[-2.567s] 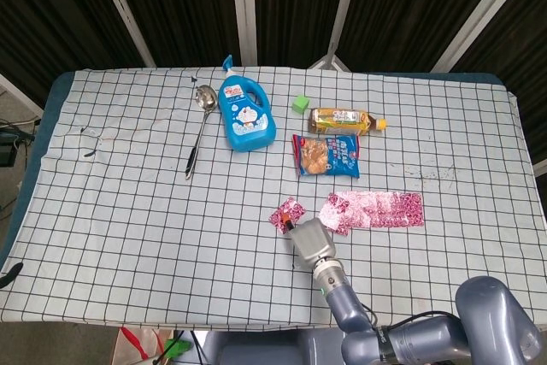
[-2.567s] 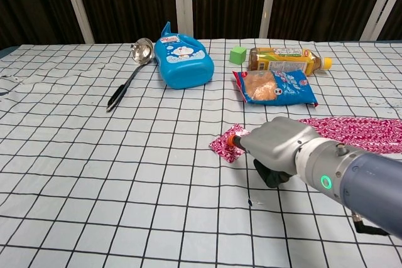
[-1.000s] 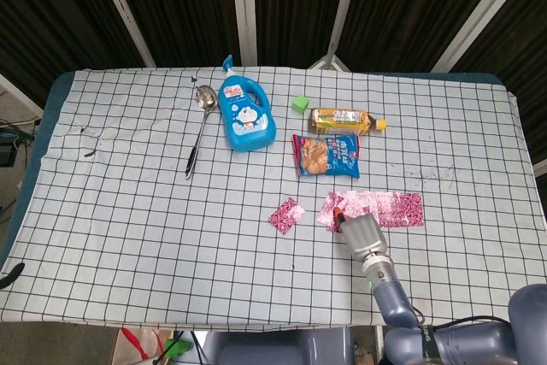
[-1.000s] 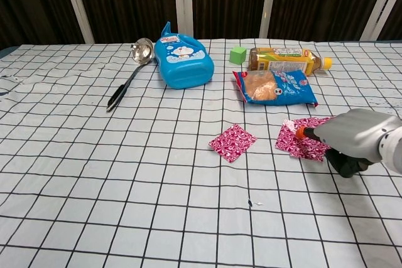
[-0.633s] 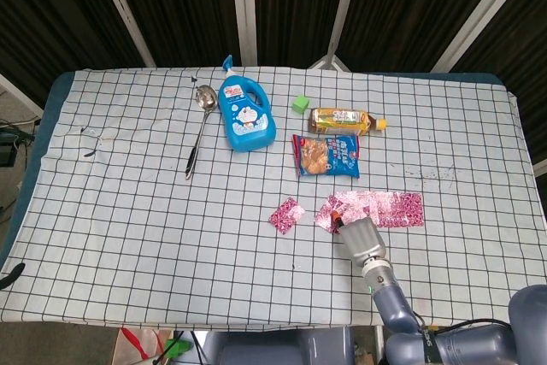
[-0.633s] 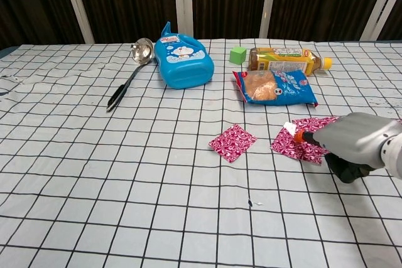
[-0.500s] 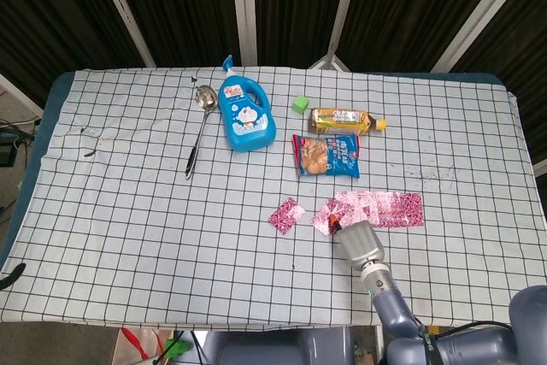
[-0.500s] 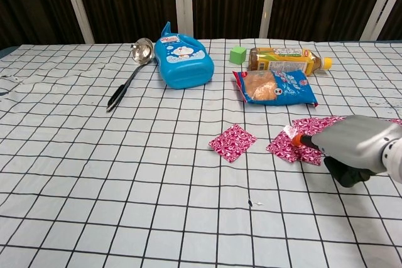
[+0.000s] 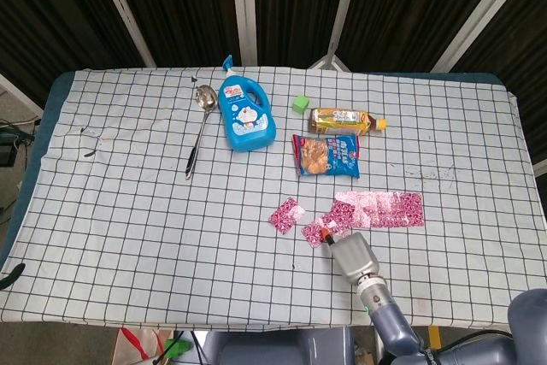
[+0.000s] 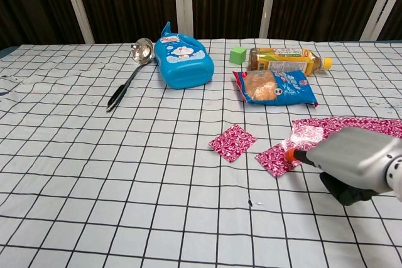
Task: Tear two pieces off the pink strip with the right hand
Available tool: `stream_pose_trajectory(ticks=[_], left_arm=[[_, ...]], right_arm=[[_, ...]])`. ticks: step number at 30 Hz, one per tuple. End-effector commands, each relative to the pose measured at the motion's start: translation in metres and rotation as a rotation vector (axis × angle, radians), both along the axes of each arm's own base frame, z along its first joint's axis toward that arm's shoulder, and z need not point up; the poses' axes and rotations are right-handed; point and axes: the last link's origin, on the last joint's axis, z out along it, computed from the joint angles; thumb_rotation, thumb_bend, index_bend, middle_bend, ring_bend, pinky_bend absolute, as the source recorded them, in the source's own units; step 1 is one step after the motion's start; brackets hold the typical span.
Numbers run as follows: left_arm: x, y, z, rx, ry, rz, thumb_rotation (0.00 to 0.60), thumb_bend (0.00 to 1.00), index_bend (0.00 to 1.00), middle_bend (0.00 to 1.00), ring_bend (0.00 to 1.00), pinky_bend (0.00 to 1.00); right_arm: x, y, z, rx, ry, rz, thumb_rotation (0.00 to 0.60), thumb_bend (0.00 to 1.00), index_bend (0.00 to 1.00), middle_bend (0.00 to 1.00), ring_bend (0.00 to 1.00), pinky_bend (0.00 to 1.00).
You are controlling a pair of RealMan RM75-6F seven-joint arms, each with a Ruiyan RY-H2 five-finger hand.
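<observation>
the pink strip [image 9: 380, 208] lies flat toward the right part of the table's near edge, its left end lifted and curling. just left of it a second pink piece [image 10: 276, 157] is pinched by the right hand [image 10: 352, 161], apart from the strip's end in the chest view (in the head view the gap is too small to judge). a first torn piece [image 9: 285, 214] lies flat on the checked cloth [image 9: 128, 194] further left, clear of the hand. toward the far edge sit a snack bag [image 9: 326, 155], a tea bottle [image 9: 344, 120], a green cube [image 9: 299, 103], a blue detergent jug [image 9: 245, 115] and a ladle [image 9: 198, 128]. the left hand shows only at the far left edge of the head view
</observation>
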Motion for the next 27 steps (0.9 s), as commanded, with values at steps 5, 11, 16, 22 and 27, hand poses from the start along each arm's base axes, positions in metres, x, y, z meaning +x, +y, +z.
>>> stream_pose_trajectory(ticks=[5,11,16,22,27], left_arm=[[0.0,0.0,0.0,0.001,-0.001,-0.001,0.6,0.28,0.16,0.0,0.0,0.08],[0.0,0.0,0.0,0.0,-0.001,-0.001,0.6,0.28,0.16,0.0,0.0,0.08],[0.0,-0.001,0.001,0.002,-0.001,-0.002,0.6,0.28,0.16,0.0,0.0,0.08],[0.0,0.0,0.0,0.0,0.0,0.0,0.6,0.28,0.16,0.0,0.0,0.08],[0.0,-0.001,0.001,0.005,0.0,0.0,0.6,0.28,0.16,0.0,0.0,0.08]], right_arm=[[0.007,0.017,0.001,0.036,-0.008,0.031,0.6,0.84,0.12,0.84,0.88,0.71],[0.014,0.027,0.007,0.051,-0.015,0.048,0.6,0.84,0.12,0.84,0.88,0.71],[0.017,0.033,0.011,0.058,-0.018,0.055,0.6,0.84,0.12,0.84,0.88,0.71],[0.02,0.03,0.013,0.033,-0.039,0.057,0.6,0.84,0.12,0.84,0.88,0.71],[0.017,0.019,0.01,0.016,-0.042,0.04,0.6,0.84,0.12,0.84,0.88,0.71]])
